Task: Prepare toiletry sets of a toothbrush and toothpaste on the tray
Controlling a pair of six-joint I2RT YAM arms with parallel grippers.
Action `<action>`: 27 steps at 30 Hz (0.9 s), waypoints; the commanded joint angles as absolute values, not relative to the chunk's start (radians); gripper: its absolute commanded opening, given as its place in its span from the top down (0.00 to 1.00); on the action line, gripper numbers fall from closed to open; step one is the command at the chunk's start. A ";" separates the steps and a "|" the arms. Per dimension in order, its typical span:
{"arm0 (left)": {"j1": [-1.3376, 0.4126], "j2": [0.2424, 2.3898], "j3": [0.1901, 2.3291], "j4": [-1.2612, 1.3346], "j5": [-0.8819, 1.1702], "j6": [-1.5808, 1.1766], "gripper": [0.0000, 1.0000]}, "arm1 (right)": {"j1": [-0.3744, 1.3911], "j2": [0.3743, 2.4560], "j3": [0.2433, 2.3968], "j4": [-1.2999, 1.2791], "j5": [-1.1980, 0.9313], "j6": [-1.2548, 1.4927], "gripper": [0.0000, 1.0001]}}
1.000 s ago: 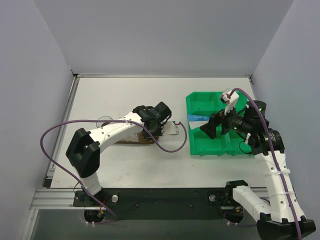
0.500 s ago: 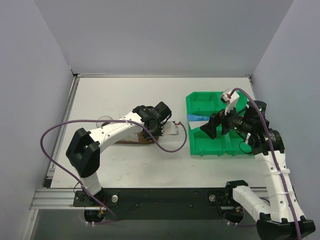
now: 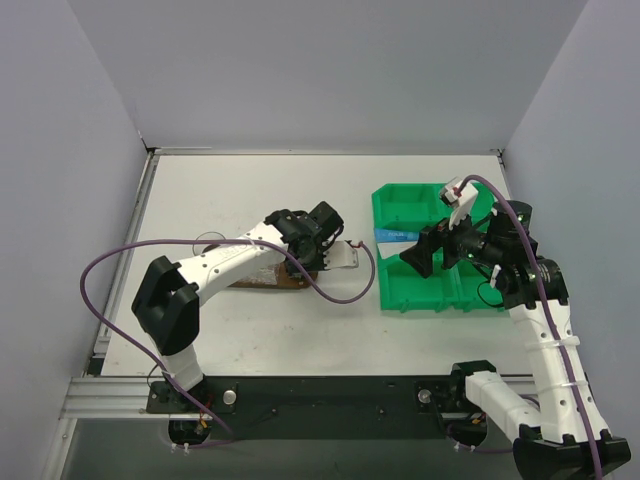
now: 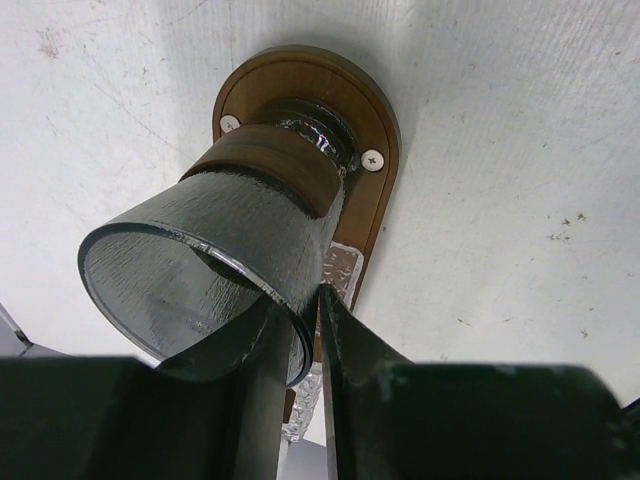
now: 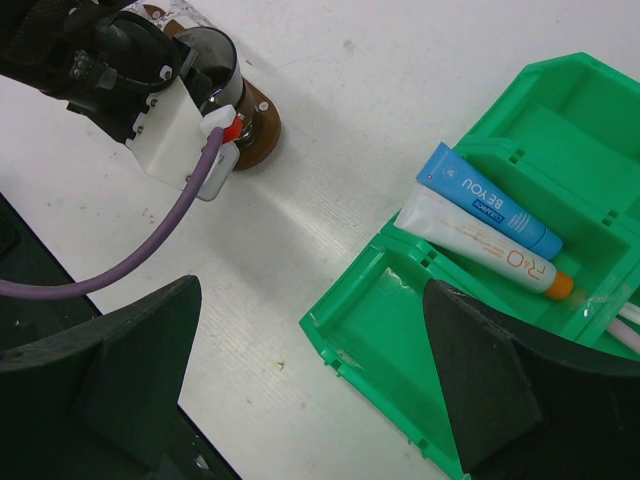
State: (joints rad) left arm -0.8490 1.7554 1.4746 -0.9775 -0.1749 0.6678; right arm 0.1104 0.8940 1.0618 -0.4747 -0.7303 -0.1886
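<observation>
From above: hung left fingers point(image 3: 305, 255) over tray point(image 3: 262, 281) end on table point(image 3: 250, 190); held right fingers point(image 3: 435, 250), spread wide, above bin point(image 3: 400, 300) with toothpaste point(image 3: 393, 236) inside.

Left wrist: straddled cup point(image 4: 200, 250) rim on tray; clamped or loosed, could not tell.

Right wrist: showed toothbrush point(image 5: 628, 318) in bin, near toothpaste.

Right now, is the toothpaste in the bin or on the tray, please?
In the green bin: both toothpaste tubes lie in one compartment.

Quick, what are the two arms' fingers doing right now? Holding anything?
Left fingers: on either side of the clear cup's rim; whether they grip it cannot be told.
Right fingers: open, holding nothing.
</observation>
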 commanded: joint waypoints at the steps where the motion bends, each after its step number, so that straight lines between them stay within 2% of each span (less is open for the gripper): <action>1: -0.850 1.740 1.529 -0.965 -0.164 0.680 0.71 | 0.104 0.900 1.055 -0.437 -0.765 -0.204 0.13; 2: -0.851 1.738 1.529 -0.965 -0.166 0.678 0.70 | 0.104 0.902 1.055 -0.437 -0.765 -0.203 0.13; 3: -0.850 1.740 1.532 -0.963 -0.170 0.680 0.64 | 0.104 0.902 1.054 -0.437 -0.765 -0.202 0.13; 5: -0.850 1.735 1.537 -0.962 -0.172 0.678 0.59 | 0.103 0.904 1.052 -0.436 -0.765 -0.204 0.13; 12: -0.848 1.707 1.549 -0.960 -0.179 0.678 0.43 | 0.103 0.911 1.051 -0.433 -0.765 -0.204 0.13; 13: -0.848 1.698 1.554 -0.960 -0.179 0.678 0.29 | 0.103 0.913 1.052 -0.433 -0.767 -0.206 0.13; 16: -0.848 1.677 1.574 -0.973 -0.179 0.675 0.14 | 0.101 0.920 1.058 -0.433 -0.767 -0.204 0.13; 22: -0.847 1.593 1.609 -0.989 -0.172 0.660 0.11 | 0.103 0.960 1.077 -0.425 -0.747 -0.198 0.13; 27: -0.830 1.500 1.632 -0.954 -0.138 0.592 0.09 | 0.126 1.034 1.107 -0.423 -0.573 -0.170 0.18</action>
State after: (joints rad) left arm -0.8467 1.6089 1.5684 -0.9878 -0.1703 0.6529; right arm 0.1112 0.9806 1.0615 -0.4629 -0.6926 -0.1833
